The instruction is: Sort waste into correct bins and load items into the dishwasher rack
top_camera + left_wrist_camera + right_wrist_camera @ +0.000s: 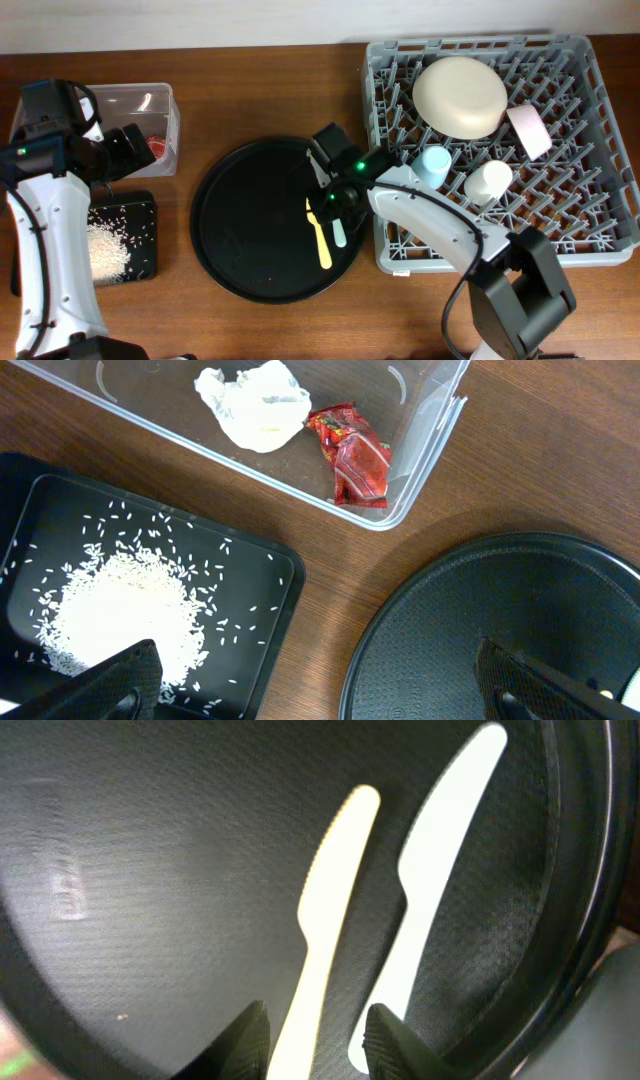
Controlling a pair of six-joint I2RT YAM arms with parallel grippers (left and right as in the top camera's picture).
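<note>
Right wrist view: the slim pale yellow utensil (330, 900) lies on the round black tray (150, 840). Its lower end is cut off at the bottom edge, between the slightly parted, released jaws of the right gripper (315, 1042). A white utensil (440, 870) lies just right of it, near the tray's rim, and bare tray spreads to the left. The left gripper (325, 685) shows only its tips in the bottom corners; its jaws hang wide apart and empty over the counter (340, 595).

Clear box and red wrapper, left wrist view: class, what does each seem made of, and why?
Clear box: apparently rigid plastic, glossy; the wooden table shows through its walls. Red wrapper: probably thin foil or plastic film, shiny; it holds sharp creases and glints.
</note>
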